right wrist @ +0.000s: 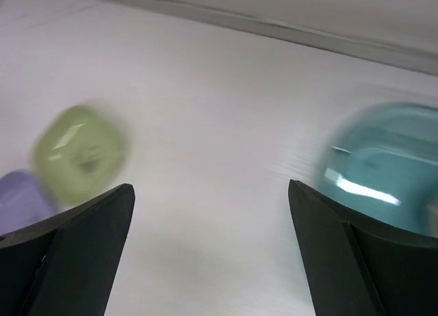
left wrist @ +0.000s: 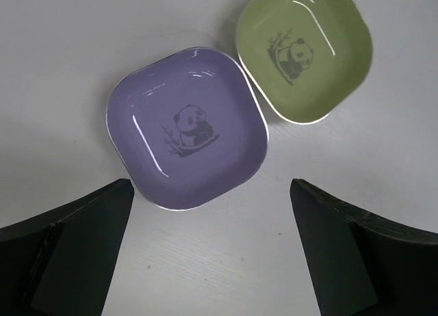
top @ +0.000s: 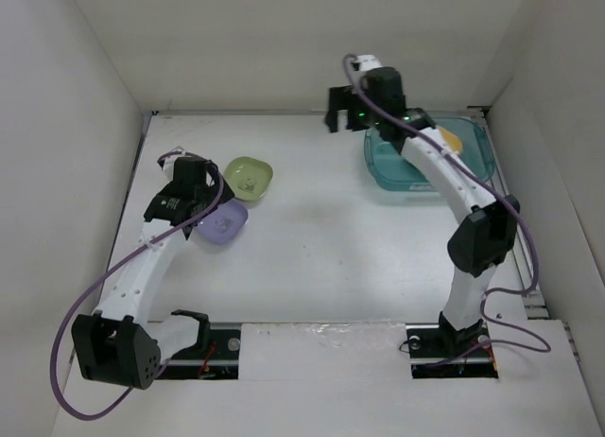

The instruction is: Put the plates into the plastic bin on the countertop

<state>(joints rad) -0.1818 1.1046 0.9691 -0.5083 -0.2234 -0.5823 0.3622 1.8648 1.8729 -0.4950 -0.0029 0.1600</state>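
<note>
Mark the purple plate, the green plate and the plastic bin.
purple plate (left wrist: 188,130): left wrist view, on its panda print.
green plate (left wrist: 301,55): left wrist view, on its centre.
plastic bin (top: 380,168): top external view, on its left wall.

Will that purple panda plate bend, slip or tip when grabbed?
Probably stiff: the purple plate has a crisp moulded rim. Its glossy sheen suggests it may slip. Being shallow and flat on the countertop, it should slide rather than roll.

The left arm (top: 140,271) and right arm (top: 449,172) have white links, black joints, black gripper fingers (left wrist: 68,254) and looping purple cables (top: 55,357).
</note>
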